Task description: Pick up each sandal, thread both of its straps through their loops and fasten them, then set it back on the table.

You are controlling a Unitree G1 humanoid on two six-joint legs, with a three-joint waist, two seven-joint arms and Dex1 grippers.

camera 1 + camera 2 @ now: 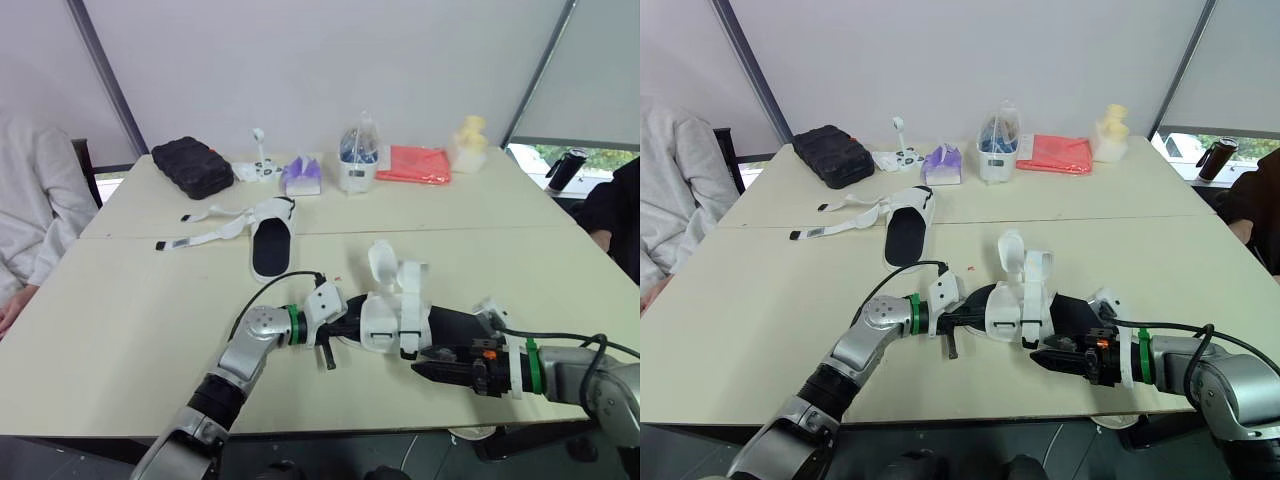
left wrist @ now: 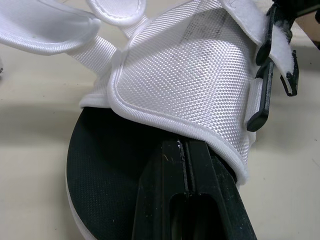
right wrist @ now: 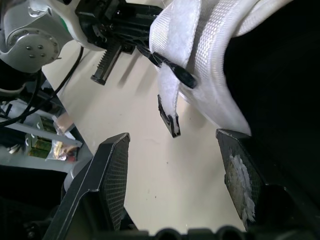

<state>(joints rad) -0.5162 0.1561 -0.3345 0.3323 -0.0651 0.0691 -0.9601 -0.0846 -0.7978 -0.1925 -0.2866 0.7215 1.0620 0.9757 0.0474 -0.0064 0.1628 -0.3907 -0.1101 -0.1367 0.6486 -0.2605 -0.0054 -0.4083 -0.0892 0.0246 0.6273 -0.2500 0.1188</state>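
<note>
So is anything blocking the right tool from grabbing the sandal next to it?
No, nothing visible is in the way. The right tool is open right beside the near sandal. Ahead of it there is only bare table and the sandal's own loose strap.

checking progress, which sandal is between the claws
The near sandal, lying between the left claw and right claw, straps standing up. The far sandal lies apart, straps splayed out flat.
</note>
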